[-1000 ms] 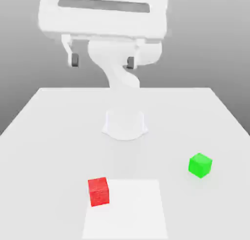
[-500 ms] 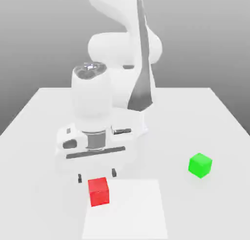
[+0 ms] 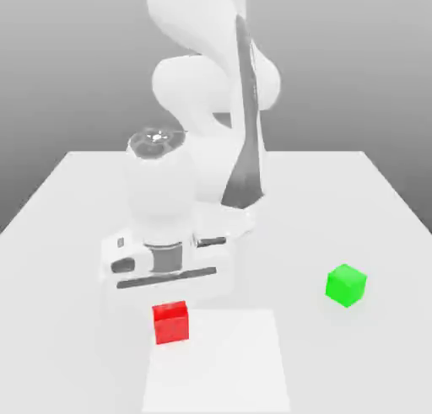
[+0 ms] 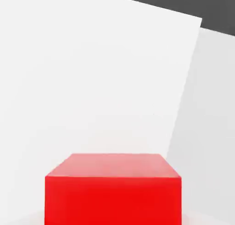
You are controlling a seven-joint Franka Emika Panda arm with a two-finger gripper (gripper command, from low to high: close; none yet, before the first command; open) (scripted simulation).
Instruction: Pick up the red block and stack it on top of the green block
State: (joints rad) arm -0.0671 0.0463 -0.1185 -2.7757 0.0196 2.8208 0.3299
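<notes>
The end effector [image 3: 170, 301] sits low over the small bright red cube with the speckled matte surface [image 3: 170, 322], its white body directly above and behind the cube in the exterior view, and its fingers are drawn in tight. Since the fingers themselves are hidden by the body and the cube, a firm grip on the red cube is a judgement, though the placement fits one: the hand is lowered squarely onto it, the wrist pointing straight down, which suits a top-down pinch on two opposite faces. In the hand view the red cube [image 4: 113, 188] sits close and centred, which suggests the hand was lined up on it so the cube would not twist when lifted.

The red cube rests on the white tabletop [image 3: 76, 201], at the far left corner of a slightly brighter white square patch [image 3: 228, 362] as the exterior view shows it. It does not look raised yet.

The small plain bright green cube [image 3: 346, 285] stands well apart on the exterior view's right, free on all sides and upright, so its flat top is open to receive the red one. The step in hand appears to be the grasp; lifting and carrying across come next.
</notes>
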